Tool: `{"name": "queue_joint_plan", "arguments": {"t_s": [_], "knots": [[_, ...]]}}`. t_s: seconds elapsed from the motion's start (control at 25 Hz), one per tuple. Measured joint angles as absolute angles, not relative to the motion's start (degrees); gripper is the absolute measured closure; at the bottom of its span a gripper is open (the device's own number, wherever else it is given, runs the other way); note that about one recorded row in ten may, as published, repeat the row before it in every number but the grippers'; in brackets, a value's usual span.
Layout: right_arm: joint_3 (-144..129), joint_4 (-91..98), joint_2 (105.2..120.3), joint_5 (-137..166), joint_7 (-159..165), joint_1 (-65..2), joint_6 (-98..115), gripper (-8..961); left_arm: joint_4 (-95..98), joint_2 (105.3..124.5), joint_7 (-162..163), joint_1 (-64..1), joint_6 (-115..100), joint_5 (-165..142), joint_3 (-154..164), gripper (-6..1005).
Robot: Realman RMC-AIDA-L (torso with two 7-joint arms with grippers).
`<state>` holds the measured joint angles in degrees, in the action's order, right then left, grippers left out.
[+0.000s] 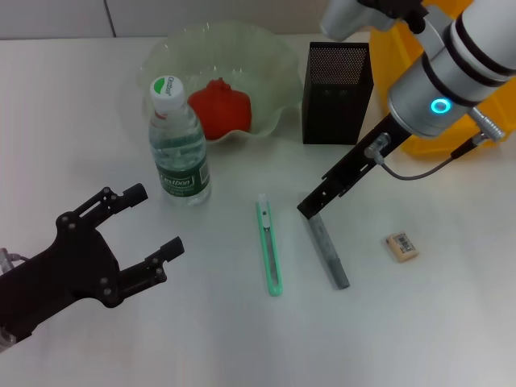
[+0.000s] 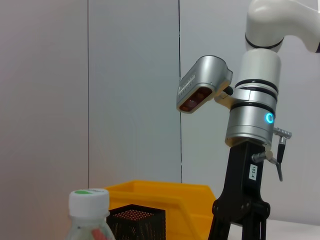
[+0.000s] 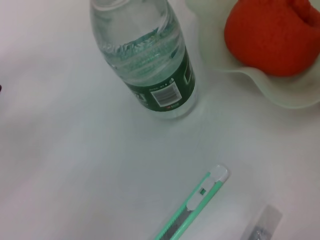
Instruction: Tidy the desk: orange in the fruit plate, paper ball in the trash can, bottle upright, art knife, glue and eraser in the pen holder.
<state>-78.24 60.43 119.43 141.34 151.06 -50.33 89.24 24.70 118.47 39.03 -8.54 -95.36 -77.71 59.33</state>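
Head view: showing orange (image 1: 219, 109) already sitting in fruit plate (image 1: 218, 76), bottle (image 1: 177, 145) already standing upright just in front of the plate's left side. No paper ball showing; yellow bin (image 1: 403, 81), likely the trash can, sitting right of pen holder (image 1: 337, 93), contents hidden. Still lying on desk (image 1: 81, 97): art knife (image 1: 268, 246) in front of the pen holder and a bit left, grey glue stick (image 1: 328, 251) in front of the holder, eraser (image 1: 401, 247) in front and to the right, well apart from the glue. Right gripper (image 1: 310, 208) reaching down to the glue's far end, tip touching or just above it; jaws open. Left gripper (image 1: 145, 222) hovering in front-left of the bottle, fingers spread wide, holding nothing.

Left wrist view: catching bottle cap (image 2: 89, 200), pen holder (image 2: 136, 222) behind it, yellow bin (image 2: 165, 197) behind that, right arm (image 2: 252, 125) standing tall; its fingers out of frame.

Right wrist view: looking down on bottle (image 3: 150, 65), orange (image 3: 272, 35) in plate (image 3: 290, 95), art knife (image 3: 192, 205), glue end (image 3: 262, 227) at frame edge.

Judging roughly half done, three stationery pieces left. Open desk around glue and knife; pen holder mouth narrow, bottle and plate rim near the lift path.
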Motion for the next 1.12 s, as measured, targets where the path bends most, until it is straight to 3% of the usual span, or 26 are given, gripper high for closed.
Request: {"name": "queue_joint_plan", "arguments": {"t_s": [1.12], "knots": [[-92.22,51.08,119.9,137.82,156.63,-57.49,80.93,187,24.61,118.4,39.78,-9.32,-93.96,-78.72,59.5,171]]}}
